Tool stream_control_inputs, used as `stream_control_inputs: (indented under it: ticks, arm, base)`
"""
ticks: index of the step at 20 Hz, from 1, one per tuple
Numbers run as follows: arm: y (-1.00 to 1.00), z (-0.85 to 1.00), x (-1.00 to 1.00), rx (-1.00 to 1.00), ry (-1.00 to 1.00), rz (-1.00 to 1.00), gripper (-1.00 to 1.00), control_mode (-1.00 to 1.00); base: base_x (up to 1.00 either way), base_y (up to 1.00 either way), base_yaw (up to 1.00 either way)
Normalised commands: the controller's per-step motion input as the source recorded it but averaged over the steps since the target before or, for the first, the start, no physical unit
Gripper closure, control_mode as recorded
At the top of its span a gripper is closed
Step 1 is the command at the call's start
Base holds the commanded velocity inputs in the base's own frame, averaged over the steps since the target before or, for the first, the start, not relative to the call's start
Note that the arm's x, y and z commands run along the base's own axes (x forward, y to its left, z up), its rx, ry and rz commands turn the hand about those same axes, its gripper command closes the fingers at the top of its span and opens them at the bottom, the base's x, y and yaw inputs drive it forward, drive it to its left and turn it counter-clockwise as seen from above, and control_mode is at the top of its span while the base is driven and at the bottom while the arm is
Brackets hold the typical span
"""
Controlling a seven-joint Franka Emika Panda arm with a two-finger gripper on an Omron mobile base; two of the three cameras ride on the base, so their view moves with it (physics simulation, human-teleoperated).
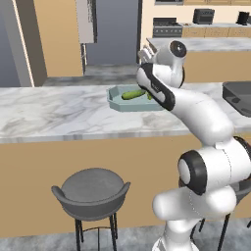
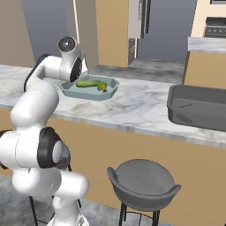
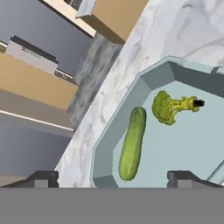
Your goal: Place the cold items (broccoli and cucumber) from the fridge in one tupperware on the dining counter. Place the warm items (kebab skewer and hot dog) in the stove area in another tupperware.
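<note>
Claw [image 3: 111, 179] released, empty, above 1 tupperware [image 3: 114, 127] with 1 cucumber [image 3: 132, 143], 1 broccoli [image 3: 167, 107].

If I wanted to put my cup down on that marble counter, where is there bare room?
Left of the light blue tupperware, the marble counter lies bare to the picture's edge. Another free stretch runs between that tupperware and the dark grey tupperware. Inside the blue one, the cucumber and broccoli fill one side, and the open gripper hangs above.
</note>
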Motion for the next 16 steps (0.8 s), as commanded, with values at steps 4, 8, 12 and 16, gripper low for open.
stream_control_inputs:
  ticks: [4, 8, 12, 16]
  arm:
    - [-0.30, 0.02, -1.00, -0.15, 0.00, 0.00, -1.00, -1.00]
    - [-0.11, -0.01, -1.00, -0.20, 0.01, 0.00, -1.00, -1.00]
    - [0.00, -0.20, -1.00, -0.23, 0.07, 0.00, -1.00, -1.00]
    - [0.08, -0.30, -1.00, -0.19, 0.16, 0.00, -1.00, -1.00]
  base:
    - [0.00, 0.00, 0.00]
    - [0.00, 0.00, 0.00]
    - [0.00, 0.00, 0.00]
    - [0.00, 0.00, 0.00]
